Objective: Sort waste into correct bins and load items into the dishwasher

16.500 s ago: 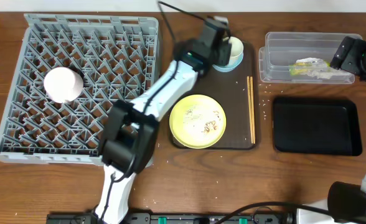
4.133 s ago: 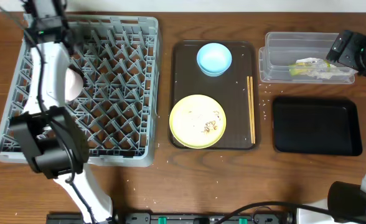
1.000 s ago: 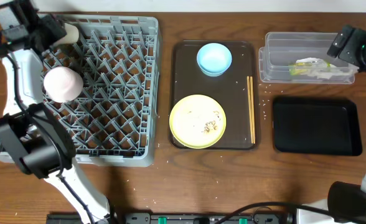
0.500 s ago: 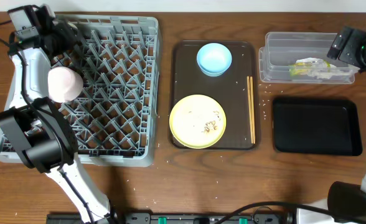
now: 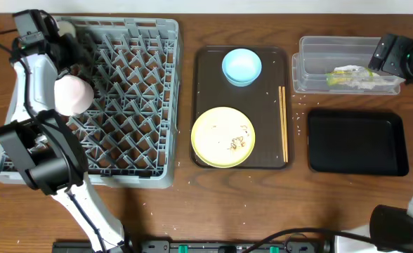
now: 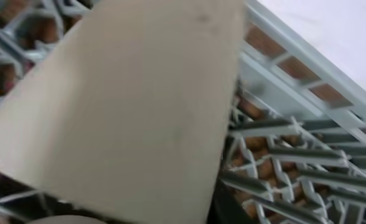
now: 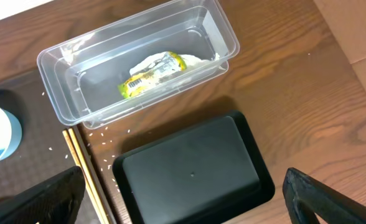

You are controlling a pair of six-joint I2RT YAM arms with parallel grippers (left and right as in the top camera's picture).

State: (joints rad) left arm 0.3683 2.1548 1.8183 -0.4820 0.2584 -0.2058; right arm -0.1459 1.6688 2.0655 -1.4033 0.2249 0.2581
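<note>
The grey dishwasher rack (image 5: 122,42) fills the left of the table, with a white bowl (image 5: 73,95) upside down in it. My left gripper (image 5: 55,39) is over the rack's far-left corner, right against the white cup (image 5: 65,29). The cup (image 6: 121,93) fills the left wrist view, and whether the jaws hold it cannot be made out. The light blue bowl (image 5: 241,66) and the yellow plate (image 5: 223,137) with rice crumbs (image 5: 236,143) sit on the brown tray (image 5: 206,84). My right gripper (image 7: 183,199) hangs wide open above the clear tub's right end. The yellow-green wrapper (image 7: 152,73) lies in the clear tub (image 7: 58,93).
Wooden chopsticks (image 5: 284,123) lie along the brown tray's right edge. Loose rice grains (image 7: 102,134) are scattered on the table between the clear tub and the black tray (image 5: 357,143). The right arm (image 5: 403,60) hovers by the tub's (image 5: 312,63) far-right end.
The left gripper has swung far left over the rack's far-left corner, and the cup now shows higher and further left. The right arm has not moved.
</note>
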